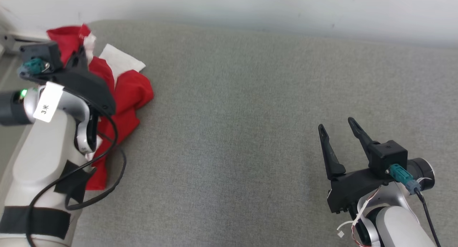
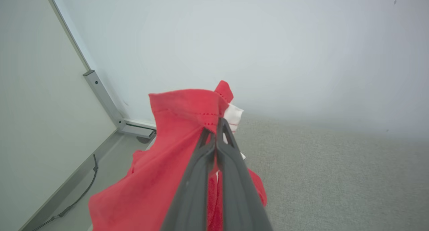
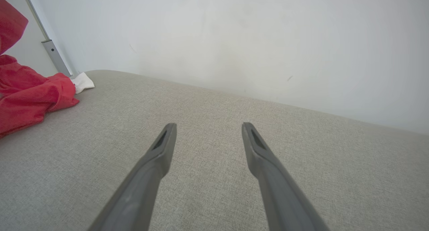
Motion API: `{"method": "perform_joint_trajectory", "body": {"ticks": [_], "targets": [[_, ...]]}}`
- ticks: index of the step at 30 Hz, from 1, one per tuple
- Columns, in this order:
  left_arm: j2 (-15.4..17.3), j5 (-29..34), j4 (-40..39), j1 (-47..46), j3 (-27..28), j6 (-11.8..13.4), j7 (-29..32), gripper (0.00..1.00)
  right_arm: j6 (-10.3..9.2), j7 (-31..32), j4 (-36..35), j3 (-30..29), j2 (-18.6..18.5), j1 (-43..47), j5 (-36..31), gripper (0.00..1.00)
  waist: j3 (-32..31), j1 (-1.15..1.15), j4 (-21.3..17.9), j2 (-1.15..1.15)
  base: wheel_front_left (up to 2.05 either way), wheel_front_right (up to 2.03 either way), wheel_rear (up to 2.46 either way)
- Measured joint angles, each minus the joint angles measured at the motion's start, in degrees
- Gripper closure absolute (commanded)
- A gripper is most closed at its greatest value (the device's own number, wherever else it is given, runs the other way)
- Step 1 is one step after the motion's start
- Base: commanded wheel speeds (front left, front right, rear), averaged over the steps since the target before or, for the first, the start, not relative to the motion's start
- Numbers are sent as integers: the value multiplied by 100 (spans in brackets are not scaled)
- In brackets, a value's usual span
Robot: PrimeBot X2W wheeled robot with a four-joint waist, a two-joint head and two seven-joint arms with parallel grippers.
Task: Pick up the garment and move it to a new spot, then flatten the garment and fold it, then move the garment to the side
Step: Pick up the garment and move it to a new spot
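Red-and-white garment [image 1: 132,93] sits bunched at the far left edge of the grey cushion [image 1: 250,132], one red hem pulled up off the pile. That hem is pinched in the left gripper [image 2: 214,130], fingers pressed together with cloth between them. The right gripper [image 1: 336,124] is well apart on the right, fingers spread wide, holding nothing, above the cushion. White wall [image 1: 250,3] behind.

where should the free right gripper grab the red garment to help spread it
Probably the bulging red fold of the garment lying on the grey surface, approached from its right by the right gripper: it faces that side, clear of the left gripper pinching the hem.
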Motion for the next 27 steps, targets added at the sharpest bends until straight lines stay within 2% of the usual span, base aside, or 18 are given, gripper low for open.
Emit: {"method": "perform_joint_trajectory", "body": {"ticks": [4, 11, 20, 27], "targets": [[-181, 77, -254, -64, -226, -81, -176, 100, -2, -78, 175, -33, 121, 71, 58, 0, -288, 0, -57, -1, 0, 0, 0], [-556, 121, -690, -142, -627, -416, -293, 100, -15, -178, 353, -59, 230, 249, 82, 0, -780, -1, -323, -1, 0, 0, 0], [-826, 113, -1148, -143, -1063, -619, -181, 100, -53, -202, 296, -9, 321, 515, 83, 0, -1168, -1, -1086, -1, 0, 0, 0], [-872, -58, -1343, -252, -1271, -622, -124, 100, -58, -205, 288, 22, 350, 565, 86, 0, -1283, -1, -1640, -1, 0, 0, 0]]}}
